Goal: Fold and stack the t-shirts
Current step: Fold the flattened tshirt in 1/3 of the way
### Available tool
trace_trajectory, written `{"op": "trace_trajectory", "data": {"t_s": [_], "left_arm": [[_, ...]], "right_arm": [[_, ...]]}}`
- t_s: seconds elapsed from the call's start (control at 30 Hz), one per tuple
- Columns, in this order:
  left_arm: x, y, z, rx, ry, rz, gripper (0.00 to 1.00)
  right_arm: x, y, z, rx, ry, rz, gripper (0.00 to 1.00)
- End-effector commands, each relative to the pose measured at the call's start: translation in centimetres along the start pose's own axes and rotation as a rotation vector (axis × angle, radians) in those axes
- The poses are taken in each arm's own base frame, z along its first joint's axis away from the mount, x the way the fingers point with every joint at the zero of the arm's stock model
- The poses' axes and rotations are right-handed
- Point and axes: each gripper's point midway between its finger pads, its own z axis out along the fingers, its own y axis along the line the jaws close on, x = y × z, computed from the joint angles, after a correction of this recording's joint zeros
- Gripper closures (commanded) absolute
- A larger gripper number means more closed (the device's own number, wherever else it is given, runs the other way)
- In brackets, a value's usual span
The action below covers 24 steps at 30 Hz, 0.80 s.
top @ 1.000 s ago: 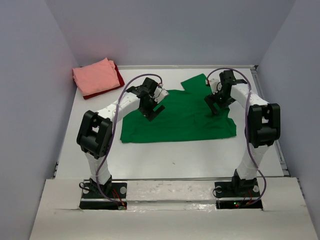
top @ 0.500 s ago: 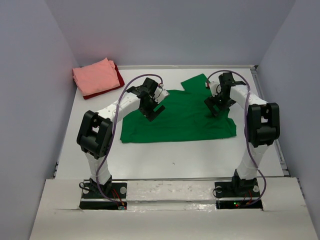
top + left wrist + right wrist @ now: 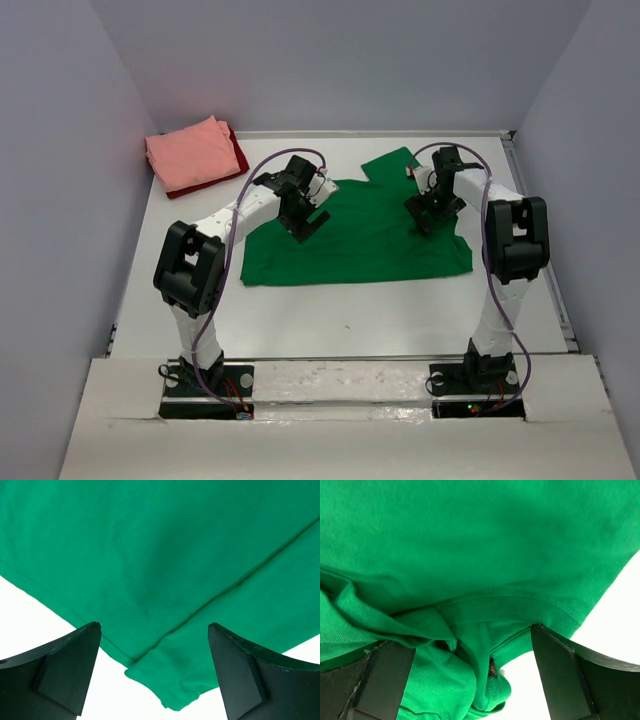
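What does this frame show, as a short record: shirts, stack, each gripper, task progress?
green t-shirt: spread out on the table, cloth bunched near the collar
stack: salmon pink t-shirt folded on top of dark red t-shirt, far left corner
left gripper: open, over a corner of the green shirt's edge, holding nothing
right gripper: open, over the collar, holding nothing
progress: two shirts folded and stacked; green one not yet stacked

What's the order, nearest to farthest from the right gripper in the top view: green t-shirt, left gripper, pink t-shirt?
1. green t-shirt, directly under the right gripper.
2. left gripper, over the shirt's left side.
3. salmon pink t-shirt, folded in the far left corner.
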Motion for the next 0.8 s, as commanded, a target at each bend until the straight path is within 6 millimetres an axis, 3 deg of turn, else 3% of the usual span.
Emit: {"op": "trace_trajectory", "data": {"t_s": [0.0,0.43,0.6,0.77], "left_arm": [[-0.3,0.0,-1.3,-0.005,-0.017,0.015,0.01],[-0.4,0.0,-1.3,0.0,-0.014,0.014,0.01],[-0.2,0.0,-1.1,-0.001,-0.012,0.015,0.01],[-0.6,1.2,-1.3,-0.062,-0.022,0.005,0.01]], "right_arm": [[-2.8,-0.8,0.6,0.03,-0.067,-0.02,0.0],[-5.2,-1.6,-0.1,0.075,-0.098,-0.036,0.0],[-2.0,-1.6,0.7,0.111,-0.006,-0.055,0.0],[0.2,-1.7,-0.8,0.162,0.035,-0.052,0.0]]}}
